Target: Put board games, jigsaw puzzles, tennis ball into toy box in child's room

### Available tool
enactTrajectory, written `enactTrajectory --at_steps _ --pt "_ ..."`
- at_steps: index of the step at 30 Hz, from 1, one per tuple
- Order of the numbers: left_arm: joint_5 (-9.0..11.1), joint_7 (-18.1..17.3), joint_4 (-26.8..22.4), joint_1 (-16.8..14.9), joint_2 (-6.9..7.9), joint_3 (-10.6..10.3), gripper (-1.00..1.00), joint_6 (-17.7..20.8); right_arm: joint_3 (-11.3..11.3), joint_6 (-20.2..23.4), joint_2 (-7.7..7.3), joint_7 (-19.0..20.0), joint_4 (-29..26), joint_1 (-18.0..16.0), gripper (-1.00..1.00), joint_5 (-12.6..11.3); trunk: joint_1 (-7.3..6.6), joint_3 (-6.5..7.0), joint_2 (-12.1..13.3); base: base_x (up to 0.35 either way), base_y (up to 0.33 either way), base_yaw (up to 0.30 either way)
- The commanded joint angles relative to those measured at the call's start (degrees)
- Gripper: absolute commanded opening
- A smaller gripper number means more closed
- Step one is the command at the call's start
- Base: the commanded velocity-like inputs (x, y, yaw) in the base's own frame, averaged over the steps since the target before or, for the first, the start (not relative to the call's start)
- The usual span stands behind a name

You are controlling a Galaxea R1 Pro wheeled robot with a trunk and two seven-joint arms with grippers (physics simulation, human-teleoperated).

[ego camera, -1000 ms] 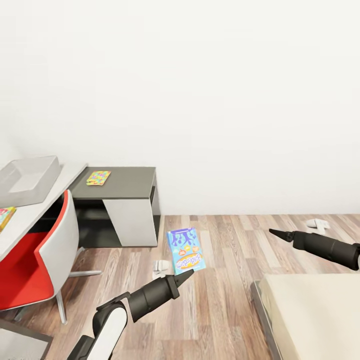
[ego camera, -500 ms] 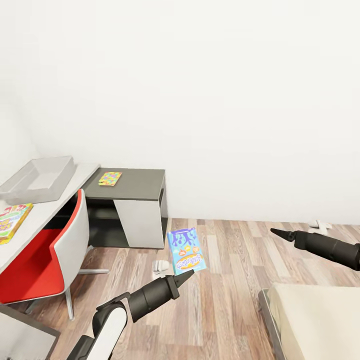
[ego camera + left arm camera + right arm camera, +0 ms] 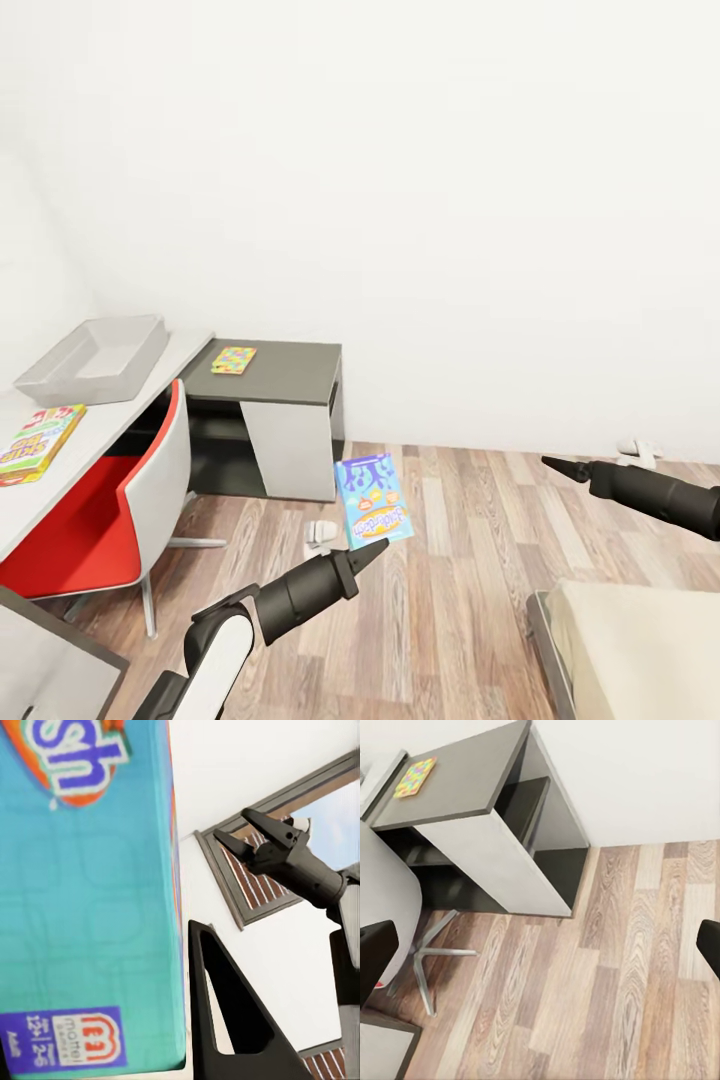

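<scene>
My left gripper [image 3: 368, 547] is shut on the lower edge of a blue board game [image 3: 372, 499], held upright over the floor; the left wrist view shows the box [image 3: 82, 892] against a dark finger [image 3: 225, 1020]. My right gripper [image 3: 556, 464] hangs open above the floor, holding nothing. At the left, the light-grey toy box [image 3: 95, 358] sits on the white table [image 3: 110, 420]. Another board game [image 3: 40, 441] lies on the table nearer me. A jigsaw puzzle [image 3: 233, 359] [image 3: 416, 778] lies on a dark side desk [image 3: 295, 372]. The bed [image 3: 640, 650] corner is at the lower right.
A red and white swivel chair [image 3: 100, 510] stands tucked against the table. Small white parts of my grippers show against the wood floor [image 3: 470, 560], one near the held box [image 3: 320, 533] and one at the right [image 3: 638, 450]. A plain white wall is behind.
The whole picture has shifted: the table, toy box and puzzle slid rightwards in view, and more of the board game on the table shows. Both arms keep their pose, the left still holding the box.
</scene>
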Motion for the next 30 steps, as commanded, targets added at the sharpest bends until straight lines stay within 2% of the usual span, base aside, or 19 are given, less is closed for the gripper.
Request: enactTrajectory --at_steps 1,2,6,9,13,15,16,19,22,23,30 --pt "0.34 -0.36 -0.01 -0.04 0.00 0.05 -1.00 0.41 -0.06 0.26 0.02 0.34 -0.01 -0.05 1.00 0.18 0.03 -0.08 -0.11 0.000 0.000 0.024" --pt "0.33 -1.39 -0.04 -0.09 0.02 0.13 -1.00 0.73 -0.05 0.26 0.04 0.35 -0.01 -0.02 1.00 0.18 0.03 -0.06 -0.11 0.000 0.000 0.012" --pt "0.26 -1.85 -0.01 -0.84 0.12 1.22 -1.00 2.05 -0.08 0.26 0.01 0.34 -0.01 -0.03 1.00 0.18 0.03 -0.03 -0.11 0.000 0.000 0.007" --pt "1.20 -2.03 -0.06 -4.44 0.09 5.68 -1.00 7.83 -0.09 0.26 0.03 0.34 -0.01 -0.01 1.00 0.18 0.03 -0.01 -0.11 0.000 0.000 0.004" --pt "2.95 -1.92 0.11 -12.23 0.06 12.61 -1.00 17.42 -0.02 0.26 0.09 0.37 -0.01 0.00 1.00 0.18 0.03 0.00 -0.11 0.000 0.000 0.002" --pt "3.60 -2.06 -0.15 -14.99 0.15 15.71 -1.00 19.97 0.00 0.26 0.06 0.39 -0.01 0.00 1.00 0.18 0.03 0.00 -0.11 0.000 0.000 0.001" --pt "3.60 -2.06 -0.15 -14.99 0.15 15.71 -1.00 19.97 0.00 0.26 0.06 0.39 -0.01 0.00 1.00 0.18 0.03 0.00 -0.11 0.000 0.000 0.000" --pt "4.17 -2.17 -0.68 -17.40 0.30 18.98 -1.00 22.25 0.02 0.26 0.03 0.41 -0.01 0.00 1.00 0.18 0.03 0.01 -0.11 0.006 0.000 0.000" --pt "4.45 -2.17 -0.13 -18.85 0.93 20.94 -1.00 23.46 0.08 0.26 0.11 0.42 -0.01 0.00 1.00 0.18 0.03 0.01 -0.11 0.108 0.000 0.000" --pt "4.60 -2.17 0.73 -19.49 1.80 21.77 -1.00 23.94 0.17 0.26 0.23 0.42 -0.01 0.00 1.00 0.18 0.03 0.01 -0.11 0.224 0.000 0.000" --pt "5.02 -2.22 2.52 -20.43 4.34 22.97 -1.00 24.63 0.38 0.26 0.48 0.41 -0.01 0.00 1.00 0.18 0.03 0.01 -0.11 0.280 0.000 0.000"
